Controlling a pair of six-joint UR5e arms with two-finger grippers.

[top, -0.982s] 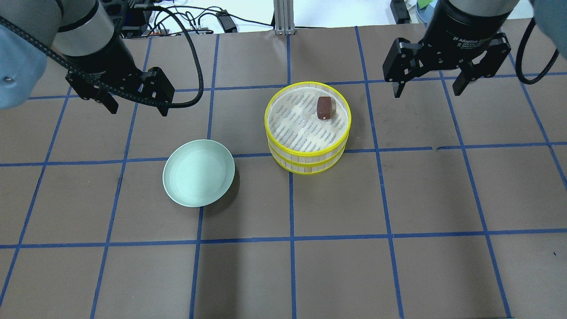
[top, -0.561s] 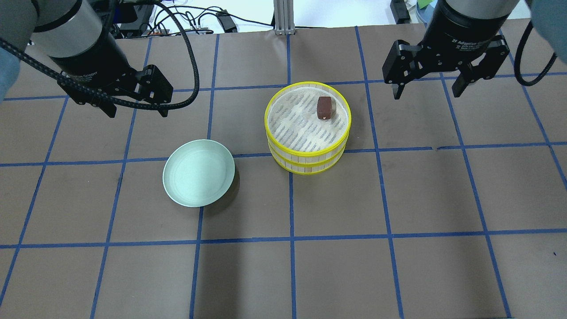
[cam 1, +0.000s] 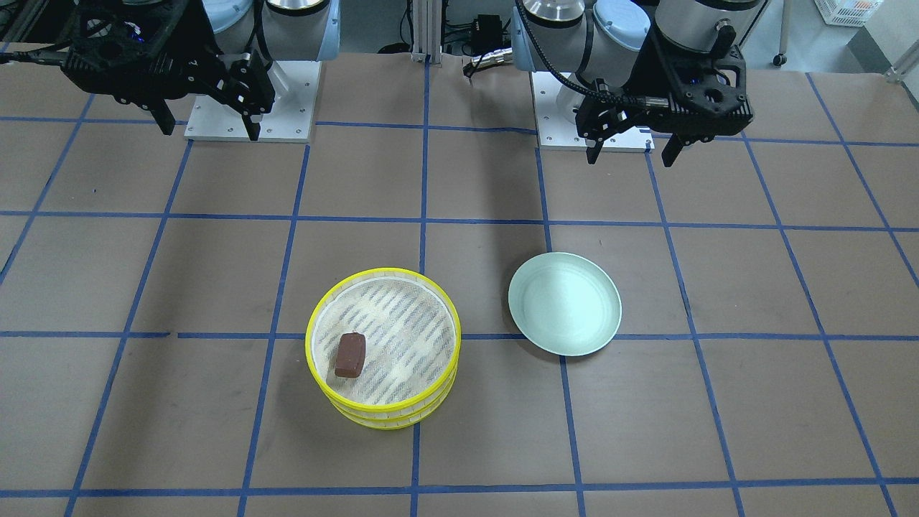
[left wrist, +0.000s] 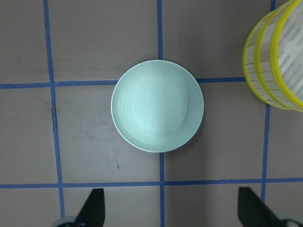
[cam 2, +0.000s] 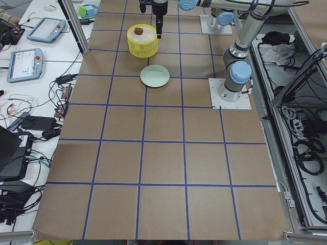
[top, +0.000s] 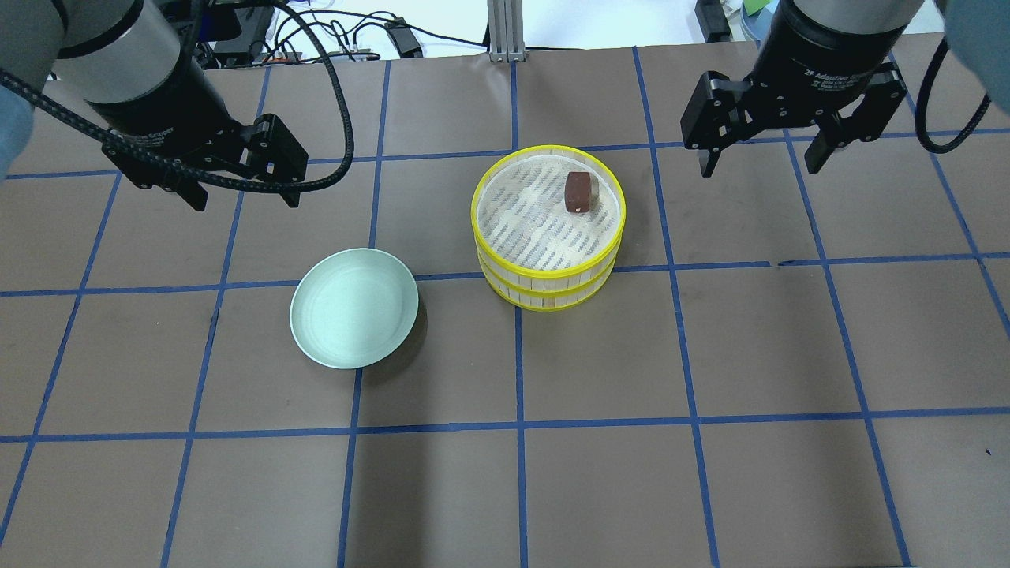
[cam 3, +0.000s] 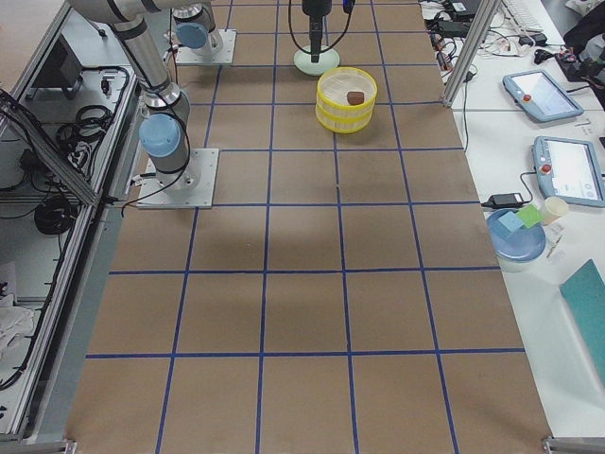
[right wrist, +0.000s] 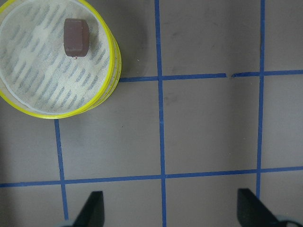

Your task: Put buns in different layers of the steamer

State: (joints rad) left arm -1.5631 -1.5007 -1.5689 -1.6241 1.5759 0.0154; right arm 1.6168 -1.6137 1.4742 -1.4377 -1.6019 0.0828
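The two steamer layers are stacked mid-table, the top layer [top: 474, 211] on the lower layer [top: 552, 299]. The dark brown bun [top: 578, 192] lies on the top layer's mesh near its far right rim; it also shows in the front view [cam 1: 350, 355] and the right wrist view [right wrist: 75, 37]. The cream-white bun is hidden or out of view. My left gripper [top: 243, 200] hangs open and empty, high above the table behind the plate. My right gripper [top: 759, 167] hangs open and empty to the right of the stack.
An empty pale green plate [top: 353, 308] sits left of the stack, directly under the left wrist camera [left wrist: 157, 105]. The table is brown paper with a blue tape grid. Cables and a metal post lie along the far edge.
The left arm has shifted slightly to the left. The right gripper has barely moved. Bun, steamer stack and plate are unmoved.
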